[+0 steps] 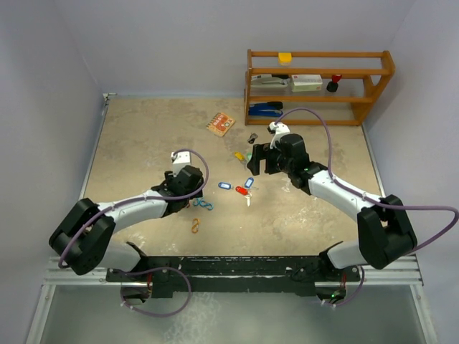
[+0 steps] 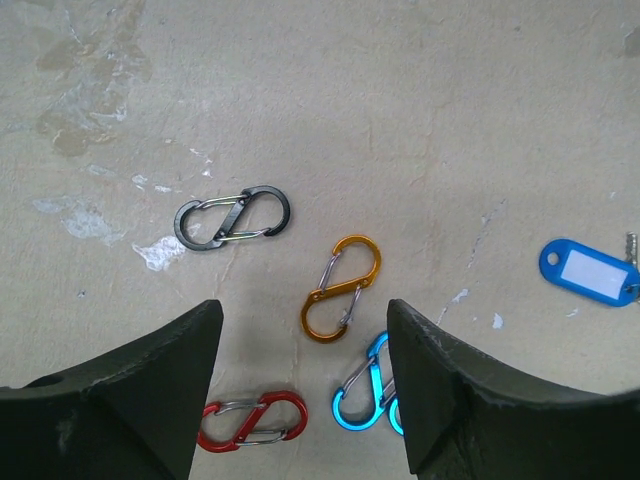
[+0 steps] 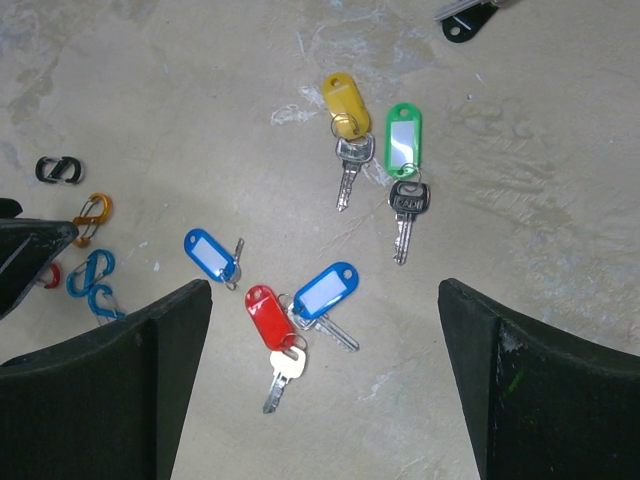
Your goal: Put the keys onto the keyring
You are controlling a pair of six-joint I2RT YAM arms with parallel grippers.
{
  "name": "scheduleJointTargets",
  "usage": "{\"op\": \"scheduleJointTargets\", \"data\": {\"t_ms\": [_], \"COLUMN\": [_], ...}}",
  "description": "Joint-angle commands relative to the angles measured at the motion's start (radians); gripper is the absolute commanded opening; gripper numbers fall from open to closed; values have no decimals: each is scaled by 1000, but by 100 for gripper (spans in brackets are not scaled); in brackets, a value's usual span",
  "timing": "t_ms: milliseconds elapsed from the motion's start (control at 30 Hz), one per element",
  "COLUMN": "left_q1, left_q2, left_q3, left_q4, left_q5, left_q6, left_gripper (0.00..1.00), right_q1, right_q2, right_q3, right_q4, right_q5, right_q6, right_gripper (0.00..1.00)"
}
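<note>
**While Both Grippers Hang Spread, the Keys Lie Loose Beneath the Right One**

As your right wrist camera looks down, the right gripper [image 3: 325, 380] stands with its fingers wide apart and nothing between them. Under that gap lie a red-tagged key [image 3: 268, 318] and a blue-tagged key [image 3: 325, 288], touching. A second blue-tagged key [image 3: 211, 254] sits just toward the left finger. Farther ahead of the fingertips, the yellow-tagged key [image 3: 345, 100] and the green-tagged key [image 3: 403, 135] rest side by side. A black-tagged key [image 3: 462, 22] is cut off by the top edge of the frame. The tags' white windows carry no writing you can read, and the stamp on the green-tagged key's head is too small to make out.

Your left wrist camera shows what that view barely catches. The left gripper [image 2: 303, 380], likewise spread and empty, hangs over five wire clips. The black clip [image 2: 233, 217] and the orange clip [image 2: 342, 288] lie ahead of its fingertips. Two blue clips lie against its right finger and the red clip [image 2: 250, 420] by its left.

Only the top camera takes in the wooden shelf [image 1: 319, 86] beyond the right gripper, with a blue stapler [image 1: 267, 109] on its lower board. It also shows a second orange clip [image 1: 194, 226] behind the left gripper, toward the arm bases.
</note>
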Motion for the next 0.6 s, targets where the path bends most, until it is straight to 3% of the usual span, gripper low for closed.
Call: {"op": "scheduleJointTargets", "data": {"t_ms": [0,567], "left_q1": [-7,-8], "left_q2": [13,105], "left_q3": [22,18], "left_q4": [61,133], "left_q5": [-53,-22], "left_q6": [14,36], "left_gripper": [63,59], "right_q1": [7,7], "right_q2": [-42,-38], "right_q3": [24,17], "right_q4": [-6,-1], "right_q5": [41,56], "right_q6": [-25,-26], "right_gripper": [97,98]}}
